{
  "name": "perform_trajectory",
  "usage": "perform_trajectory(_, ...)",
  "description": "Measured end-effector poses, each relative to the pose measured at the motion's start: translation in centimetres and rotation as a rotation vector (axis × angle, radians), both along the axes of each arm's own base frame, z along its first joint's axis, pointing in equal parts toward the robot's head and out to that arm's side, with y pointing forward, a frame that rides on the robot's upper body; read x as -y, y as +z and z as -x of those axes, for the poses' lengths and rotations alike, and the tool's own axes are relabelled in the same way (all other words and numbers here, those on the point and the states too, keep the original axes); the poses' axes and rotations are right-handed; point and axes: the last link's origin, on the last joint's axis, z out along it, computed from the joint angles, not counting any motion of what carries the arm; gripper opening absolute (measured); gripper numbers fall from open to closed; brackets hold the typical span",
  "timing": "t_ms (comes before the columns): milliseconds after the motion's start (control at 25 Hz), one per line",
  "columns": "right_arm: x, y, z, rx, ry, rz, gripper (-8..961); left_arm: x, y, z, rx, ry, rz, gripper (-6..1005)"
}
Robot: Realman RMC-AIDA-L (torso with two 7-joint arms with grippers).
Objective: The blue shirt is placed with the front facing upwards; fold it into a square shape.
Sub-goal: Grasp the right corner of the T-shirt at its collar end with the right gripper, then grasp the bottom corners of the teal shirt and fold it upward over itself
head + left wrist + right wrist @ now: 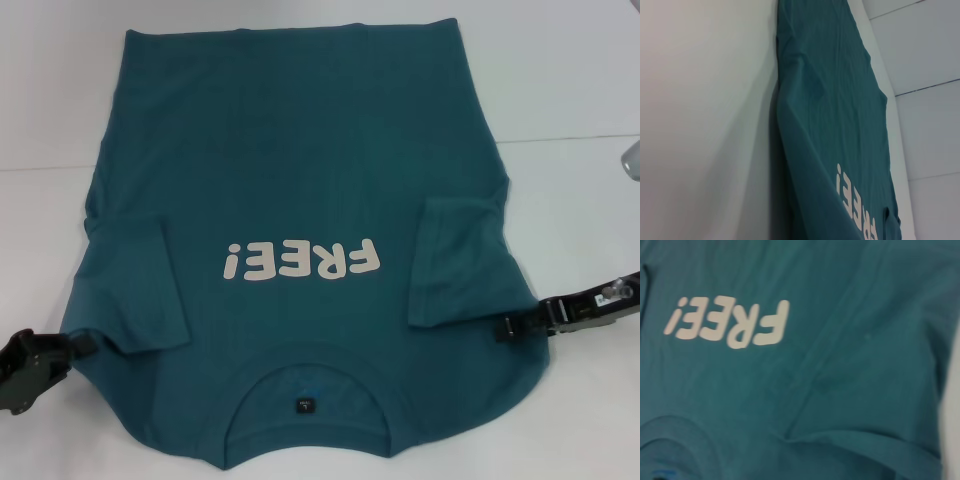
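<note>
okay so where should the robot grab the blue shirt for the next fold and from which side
Probably at the shoulder edges near the collar, each claw coming in flat from its own side. The blue shirt lies front up with both sleeves already folded inward, and the left claw and right claw already sit at those edges.

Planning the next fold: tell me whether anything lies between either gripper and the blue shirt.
Nothing visible does. The left gripper sits at the blue shirt's edge by its folded-in sleeve, and the right gripper sits at the opposite edge by the other sleeve. Only the white table surrounds the shirt, and no other object lies on the cloth.
</note>
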Motion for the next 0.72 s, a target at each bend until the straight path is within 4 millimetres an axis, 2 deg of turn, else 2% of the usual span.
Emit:
perform_trajectory(360, 0.0, -1.2, 1.8, -0.073, 0.017, 0.024, 799, 0.0, 0.0, 0.1, -0.001, 0.003, -0.001, 49)
perform_trajectory(720, 0.0, -0.8, 1.2, -0.071, -0.028, 0.004, 798, 0.3, 0.2, 0.4, 0.009, 0.021, -0.020, 49)
